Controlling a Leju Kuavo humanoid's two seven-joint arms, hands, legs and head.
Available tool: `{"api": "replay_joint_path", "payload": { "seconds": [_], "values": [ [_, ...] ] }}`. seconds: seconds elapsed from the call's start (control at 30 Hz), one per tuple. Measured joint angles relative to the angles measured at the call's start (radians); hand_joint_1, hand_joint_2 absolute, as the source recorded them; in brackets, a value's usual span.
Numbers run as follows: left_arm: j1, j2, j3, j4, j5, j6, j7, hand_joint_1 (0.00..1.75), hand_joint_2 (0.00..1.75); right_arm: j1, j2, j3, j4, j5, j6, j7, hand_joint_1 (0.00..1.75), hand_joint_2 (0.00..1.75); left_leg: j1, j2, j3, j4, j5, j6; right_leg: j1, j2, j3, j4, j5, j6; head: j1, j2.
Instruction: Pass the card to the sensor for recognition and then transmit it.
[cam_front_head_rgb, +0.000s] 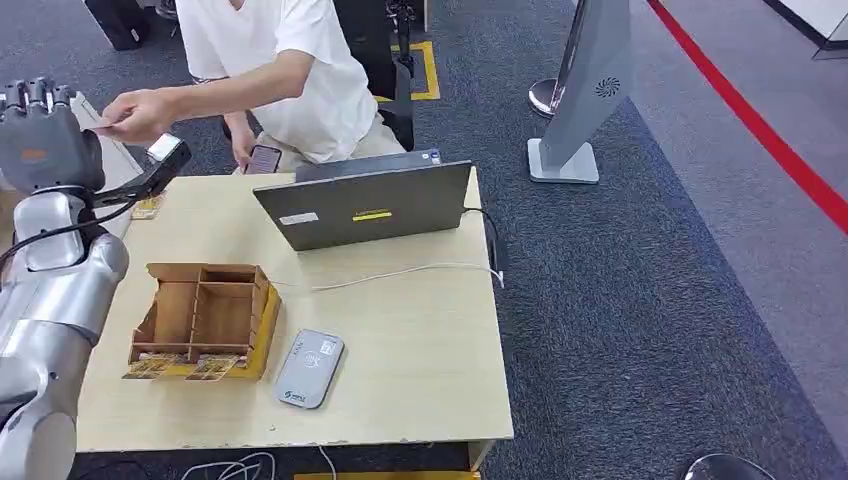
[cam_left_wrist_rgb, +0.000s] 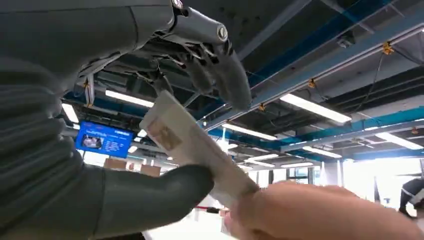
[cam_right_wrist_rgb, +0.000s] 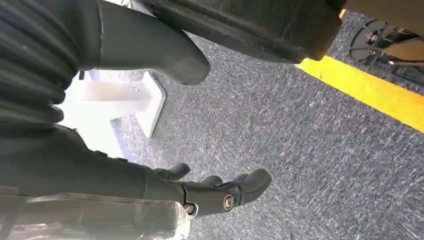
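So on my feed the left hand (cam_front_head_rgb: 40, 135) is raised high at the far left corner of the table (cam_front_head_rgb: 420, 370), back of the hand to the head camera, fingers pointing up. From the left wrist view I can see the card (cam_left_wrist_rgb: 192, 145), a pale one with a small brownish print, between the thick grey thumb (cam_left_wrist_rgb: 150, 197) and the darker fingers (cam_left_wrist_rgb: 220, 75) curled over it from the other side. A person in a white t-shirt (cam_front_head_rgb: 290, 70) is leaning in from behind the table, and the person's hand (cam_front_head_rgb: 140, 115) is right up against my left hand; in the wrist view that same hand has hold of the card's free end, but my left hand has not gripped it yet. The right hand (cam_right_wrist_rgb: 220, 192) hangs over the grey carpet (cam_right_wrist_rgb: 300, 150) with a yellow floor stripe (cam_right_wrist_rgb: 370, 92) nearby; its fingers are loosely curled, a bit apart, with nothing in them. On the table, the grey sensor (cam_front_head_rgb: 310, 368) lies flat near the front edge, just beside a wooden box (cam_front_head_rgb: 205, 320) with open compartments and some cards lying along its front. Behind those sits a grey laptop (cam_front_head_rgb: 365, 205) with its lid's back to me, and a white cable (cam_front_head_rgb: 400, 275) runs across the tabletop from the right edge. Off on the carpet past the table there's a grey stand (cam_front_head_rgb: 585, 95) and a red floor line (cam_front_head_rgb: 760, 120).
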Motion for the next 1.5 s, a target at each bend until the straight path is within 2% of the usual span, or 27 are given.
{"api": "replay_joint_path", "payload": {
  "seconds": [0.43, 0.57, 0.67, 0.77, 0.83, 0.9, 1.0, 1.07, 1.13, 1.23, 1.33, 1.4, 1.5],
  "values": [
    [-0.014, -0.005, -0.024, 0.03, 0.008, 0.0, 0.008, 1.75, 1.75, -0.001, -0.002, 0.002, 0.0, 0.008, 0.019, -0.008, 0.0, 1.75, 0.0, 0.0, 0.0, 0.0, 0.0, 0.0, 0.0, 0.0, 0.0, 0.0, 0.0, 0.0, 0.0, 0.0],
    [-0.01, -0.034, -0.024, 0.03, 0.089, 0.0, -0.088, 1.75, 1.75, -0.001, -0.002, 0.002, 0.0, 0.008, 0.019, -0.008, 0.0, 1.75, 0.0, -0.001, 0.0, 0.0, 0.0, 0.0, 0.0, -0.001, 0.0, 0.0, 0.0, 0.0, 0.0, 0.0],
    [0.031, -0.088, -0.024, -0.007, 0.155, 0.003, -0.185, 1.75, 1.75, -0.001, -0.002, 0.002, 0.0, 0.0, 0.013, -0.005, 0.0, 1.75, -0.001, -0.004, 0.0, 0.0, 0.0, 0.0, 0.0, -0.003, 0.001, -0.001, 0.0, 0.001, 0.0, 0.0],
    [0.068, -0.129, -0.024, -0.035, 0.168, 0.003, -0.206, 1.75, 1.75, -0.002, -0.002, 0.002, 0.0, -0.001, 0.009, -0.005, 0.0, 1.75, -0.001, -0.002, -0.001, 0.0, 0.0, 0.0, -0.001, -0.002, 0.001, -0.001, 0.0, 0.001, 0.003, 0.0],
    [0.077, -0.143, -0.024, -0.045, 0.171, 0.003, -0.205, 1.75, 1.75, -0.001, -0.002, 0.002, 0.0, -0.001, 0.009, -0.005, 0.0, 1.75, -0.001, 0.0, -0.001, 0.0, -0.001, 0.001, -0.001, 0.0, 0.0, -0.001, 0.0, 0.001, 0.002, 0.0],
    [0.09, -0.157, -0.024, -0.063, 0.206, -0.008, -0.232, 1.75, 1.75, 0.0, -0.002, 0.002, 0.0, -0.004, 0.008, -0.005, 0.0, 1.75, -0.001, -0.001, -0.001, 0.001, 0.0, 0.001, -0.001, -0.001, 0.0, -0.001, 0.0, 0.001, 0.002, 0.0],
    [0.166, -0.186, -0.032, -0.161, 0.313, -0.064, -0.312, 1.75, 1.75, 0.001, -0.002, -0.001, 0.0, -0.025, -0.006, -0.003, 0.0, 1.75, -0.001, -0.001, 0.0, 0.0, -0.001, 0.001, -0.001, -0.001, 0.0, -0.001, 0.0, 0.001, 0.002, 0.0],
    [0.272, -0.211, -0.077, -0.291, 0.34, -0.103, -0.318, 1.75, 1.75, 0.004, -0.002, -0.008, 0.0, -0.044, -0.019, -0.003, 0.0, 1.75, -0.001, -0.002, -0.001, 0.0, -0.002, 0.002, -0.001, -0.002, 0.0, -0.001, -0.001, 0.002, 0.002, 0.0],
    [0.392, -0.218, -0.155, -0.429, 0.344, -0.126, -0.302, 1.75, 1.75, 0.006, -0.002, -0.018, 0.0, -0.066, -0.032, -0.003, 0.0, 1.75, -0.001, 0.0, -0.001, 0.0, -0.004, 0.002, -0.001, 0.0, 0.0, -0.001, -0.002, 0.002, 0.002, 0.0],
    [0.562, -0.206, -0.276, -0.604, 0.305, -0.1, -0.262, 1.75, 1.75, 0.014, -0.002, -0.04, 0.0, -0.088, -0.047, 0.003, 0.0, 1.75, -0.001, 0.001, -0.001, 0.0, -0.006, 0.003, -0.001, 0.0, 0.0, -0.001, -0.004, 0.004, 0.002, 0.0],
    [0.69, -0.18, -0.351, -0.715, 0.277, -0.059, -0.227, 1.75, 1.75, 0.016, -0.002, -0.056, 0.0, -0.098, -0.05, 0.007, 0.0, 1.75, -0.001, 0.001, -0.001, 0.0, -0.007, 0.003, -0.001, 0.0, 0.0, -0.002, -0.005, 0.004, 0.002, 0.0],
    [0.753, -0.157, -0.379, -0.769, 0.27, -0.041, -0.216, 1.75, 1.75, 0.017, -0.002, -0.063, 0.0, -0.102, -0.051, 0.007, 0.0, 1.75, -0.001, 0.0, -0.001, 0.0, -0.007, 0.003, -0.001, 0.0, 0.0, -0.002, -0.006, 0.003, 0.002, 0.0],
    [0.796, -0.14, -0.398, -0.811, 0.265, -0.036, -0.214, 1.75, 1.75, 0.017, -0.002, -0.071, 0.0, -0.105, -0.051, 0.007, 0.0, 1.75, -0.001, -0.001, -0.001, 0.0, -0.007, 0.003, -0.001, -0.002, 0.0, -0.002, -0.007, 0.003, 0.002, 0.0]
  ]
}}
